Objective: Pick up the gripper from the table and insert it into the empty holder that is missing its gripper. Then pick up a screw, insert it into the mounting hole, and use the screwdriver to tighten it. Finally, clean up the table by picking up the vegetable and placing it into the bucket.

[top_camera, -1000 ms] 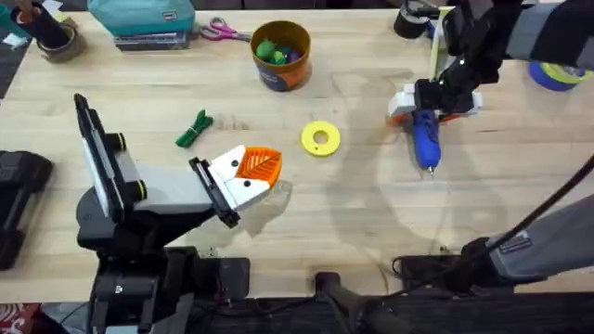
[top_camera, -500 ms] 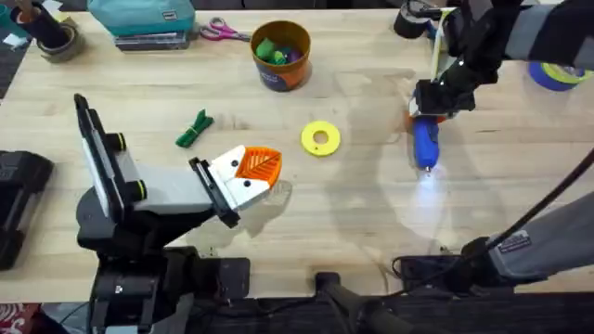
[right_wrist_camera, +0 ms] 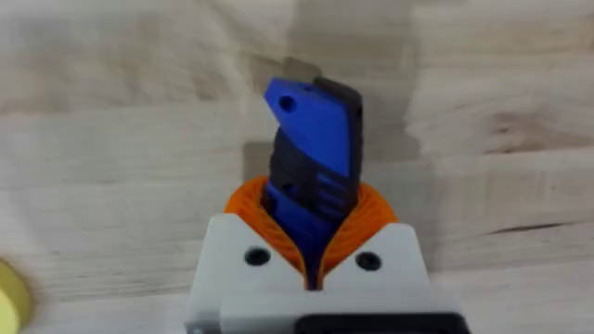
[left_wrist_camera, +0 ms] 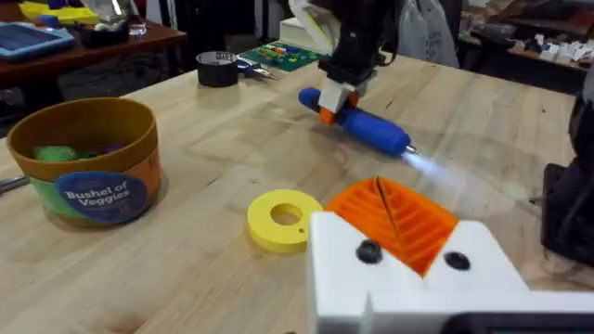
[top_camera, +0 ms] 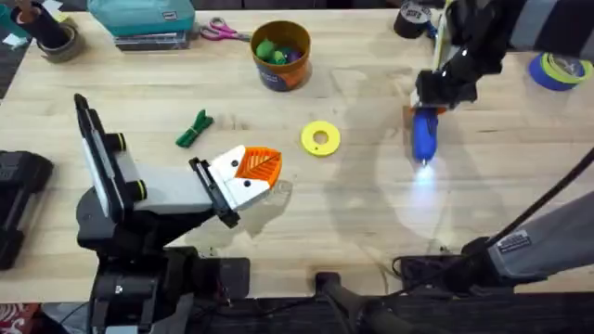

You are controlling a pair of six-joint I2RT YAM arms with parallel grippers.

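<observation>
Right now the right end effector (top_camera: 442, 90) is gripping the blue screwdriver (top_camera: 424, 136) near its back end, its orange pads (right_wrist_camera: 367, 218) closed around the body at the far right of the tabletop (top_camera: 371, 213). To do this step well, I judge it should keep a firm, centred grip so the tool is not twisting between the pads, and bring the tip to the mounting hole (left_wrist_camera: 368, 250) along the hole's own line, not at a slant. The screwdriver's long axis is running roughly from the far edge toward the robot's bases, tip nearest the bases and tilted down, with a pale glow on the wood just under the tip. The left end effector (top_camera: 251, 176) is resting at the middle of the tabletop, its white and orange fingers together, holding nothing. The green vegetable (top_camera: 193, 129) is lying just beyond it; the bucket (top_camera: 280, 56) is standing farther back.
</observation>
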